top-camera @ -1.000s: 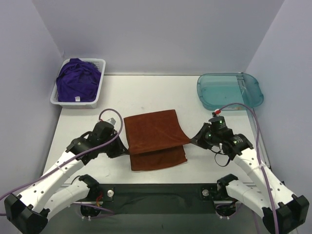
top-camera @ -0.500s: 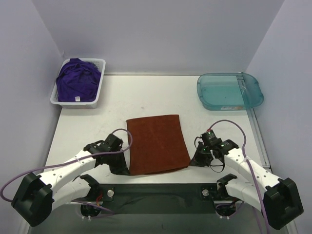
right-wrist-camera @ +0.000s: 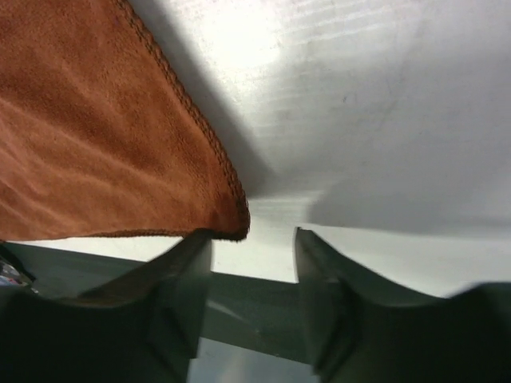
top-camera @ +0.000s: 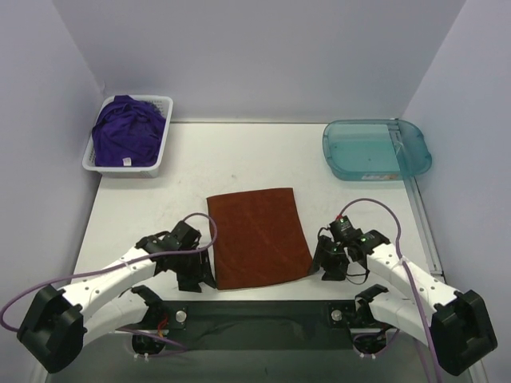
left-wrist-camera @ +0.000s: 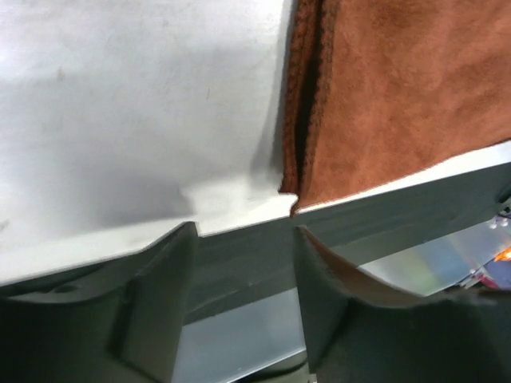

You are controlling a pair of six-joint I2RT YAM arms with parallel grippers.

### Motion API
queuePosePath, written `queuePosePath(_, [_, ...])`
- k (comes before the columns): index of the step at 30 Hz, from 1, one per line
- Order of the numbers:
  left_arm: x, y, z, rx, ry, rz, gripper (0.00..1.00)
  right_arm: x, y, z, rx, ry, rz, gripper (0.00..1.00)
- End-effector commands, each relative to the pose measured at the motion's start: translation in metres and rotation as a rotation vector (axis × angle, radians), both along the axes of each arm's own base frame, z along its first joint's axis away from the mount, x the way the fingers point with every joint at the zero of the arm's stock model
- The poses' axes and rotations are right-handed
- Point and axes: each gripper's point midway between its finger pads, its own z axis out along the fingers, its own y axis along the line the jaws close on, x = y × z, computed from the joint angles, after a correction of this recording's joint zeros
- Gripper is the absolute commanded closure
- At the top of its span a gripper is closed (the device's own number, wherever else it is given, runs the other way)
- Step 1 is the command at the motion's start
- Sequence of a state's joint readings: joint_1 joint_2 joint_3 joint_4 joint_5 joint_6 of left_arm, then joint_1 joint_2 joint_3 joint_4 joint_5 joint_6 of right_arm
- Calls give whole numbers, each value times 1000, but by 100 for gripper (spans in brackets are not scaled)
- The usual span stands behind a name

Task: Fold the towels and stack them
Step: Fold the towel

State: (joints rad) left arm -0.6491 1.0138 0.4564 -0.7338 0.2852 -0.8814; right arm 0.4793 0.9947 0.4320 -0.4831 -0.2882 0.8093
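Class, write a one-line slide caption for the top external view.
Folded orange towel flat on the table, left gripper and right gripper open at its near corners; purple towels wait in the basket.

We record both arms bent low, angled inward; left claw (top-camera: pixel 195 275) and right claw (top-camera: pixel 327 267) parted, gripping nothing.

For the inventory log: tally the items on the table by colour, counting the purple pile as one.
Rust-orange towel: 1
Purple towel pile: 1
White basket: 1
Teal tray: 1
Total: 4
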Motion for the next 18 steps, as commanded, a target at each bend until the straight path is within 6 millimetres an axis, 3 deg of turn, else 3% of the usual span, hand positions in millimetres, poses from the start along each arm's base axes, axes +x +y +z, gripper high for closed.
queuePosePath(1, [17,-5,33,-29,-110,-9,36,-7,-4,17,-6,-10,61,52])
queuePosePath(4, [38,-7,65,-35,-231,1,22,9,-5,45,-28,-100,104,38])
queuePosePath(5, [46,-4,70,-11,-267,10,19,23,-5,60,-40,-157,108,33])
queuePosePath(8, [79,-1,89,67,-379,2,16,46,-8,76,-96,-223,154,30])
queuePosePath(10, [97,1,94,122,-434,-21,14,74,-7,90,-144,-273,182,33])
queuePosePath(13, [143,2,102,226,-530,-17,14,120,5,103,-141,-369,177,48])
queuePosePath(14, [158,6,94,282,-528,-13,15,141,13,110,-122,-439,185,52])
queuePosePath(15, [175,3,103,288,-562,-2,15,157,19,111,-114,-454,190,54])
queuePosePath(17, [205,8,92,333,-558,11,15,184,29,117,-105,-516,214,60])
queuePosePath(18, [222,7,98,335,-585,10,16,196,30,106,-123,-494,229,61])
